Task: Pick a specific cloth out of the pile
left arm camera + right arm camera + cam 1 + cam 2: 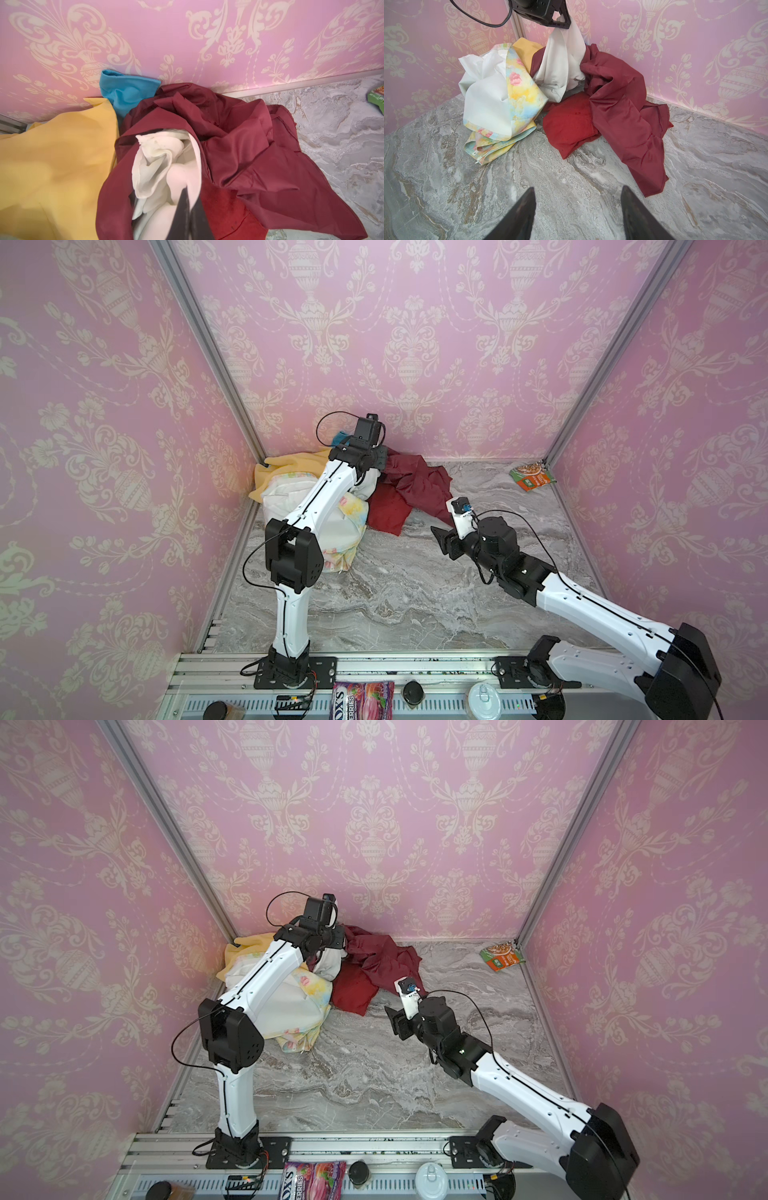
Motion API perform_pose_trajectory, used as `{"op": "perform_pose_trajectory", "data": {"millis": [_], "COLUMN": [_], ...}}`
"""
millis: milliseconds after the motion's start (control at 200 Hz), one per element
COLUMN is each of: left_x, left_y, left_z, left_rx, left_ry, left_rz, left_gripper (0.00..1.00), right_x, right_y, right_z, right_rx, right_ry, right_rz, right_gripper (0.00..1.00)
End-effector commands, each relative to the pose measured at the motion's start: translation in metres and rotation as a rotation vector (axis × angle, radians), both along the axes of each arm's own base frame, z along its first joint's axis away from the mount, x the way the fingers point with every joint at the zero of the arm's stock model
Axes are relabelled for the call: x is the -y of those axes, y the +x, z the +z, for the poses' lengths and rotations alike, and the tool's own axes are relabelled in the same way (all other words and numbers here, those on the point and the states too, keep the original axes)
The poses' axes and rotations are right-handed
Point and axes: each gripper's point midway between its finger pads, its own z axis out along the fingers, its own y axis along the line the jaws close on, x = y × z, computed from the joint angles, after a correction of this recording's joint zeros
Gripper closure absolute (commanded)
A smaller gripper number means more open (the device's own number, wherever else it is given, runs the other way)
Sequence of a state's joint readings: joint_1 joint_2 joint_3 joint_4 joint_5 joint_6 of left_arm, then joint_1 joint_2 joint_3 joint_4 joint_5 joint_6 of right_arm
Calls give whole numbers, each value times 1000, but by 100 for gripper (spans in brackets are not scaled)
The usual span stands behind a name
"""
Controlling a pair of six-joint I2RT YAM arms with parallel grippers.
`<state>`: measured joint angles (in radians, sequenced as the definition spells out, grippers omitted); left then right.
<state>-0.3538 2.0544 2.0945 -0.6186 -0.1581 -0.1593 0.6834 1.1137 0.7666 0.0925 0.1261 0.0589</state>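
Maroon satin (623, 99) crowds the cloth (560, 62), a plain white piece that rises out of the pile (353, 514) in the back left corner of the marble table (446, 187), left of centre in both top views. Shiny maroon folds wrap it on both sides in the left wrist view. A matte red cloth (569, 124) lies at its foot, and the flower-print sheet (521, 97) presses against it from the side nearer the left wall. A mustard yellow cloth (58, 162) and a bright blue cloth (126, 91) sit behind, against the pink wallpaper (166, 31). The left gripper (563, 25) is clamped on the top of the cloth, jaws together with white fabric bunched between them, and the cloth hangs from it down into the heap. The right gripper (577, 189) hovers well above bare marble near the maroon edge, jaws apart and holding nothing. Open tabletop spreads across the centre and right of both top views, where only a green and orange packet (533, 477) lies in the far right corner against the wall.
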Motion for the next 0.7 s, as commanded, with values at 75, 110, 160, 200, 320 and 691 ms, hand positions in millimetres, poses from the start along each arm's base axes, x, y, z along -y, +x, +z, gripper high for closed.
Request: {"op": "perform_pose_trajectory", "data": {"millis": [75,110,160,200,320,691], "left_x": [-22,-23,-24,-23,-18,-8], "left_y": [3,4,5,5,4,-20], "left_z": [80,88,100,108,145,223], "left_rx": [145,156,175,187,248,405], "left_ry": [-71,-79,-87,-95,-141,-306], "left_rz": [10,10,8,3,-17,-69], "left_gripper": [100,100,100,100,100,100], "right_x": [-17,-20,-23,-26,-35,-74], "right_y": [6,7,9,10,14,44], "right_z": [21,21,20,20,24,59], "right_rx": [37,32,26,22,19,74], "right_ry": [38,40,44,47,59,103], "right_rz": [46,53,60,66,87,158], "right_gripper": [34,34,35,34,34,32]}}
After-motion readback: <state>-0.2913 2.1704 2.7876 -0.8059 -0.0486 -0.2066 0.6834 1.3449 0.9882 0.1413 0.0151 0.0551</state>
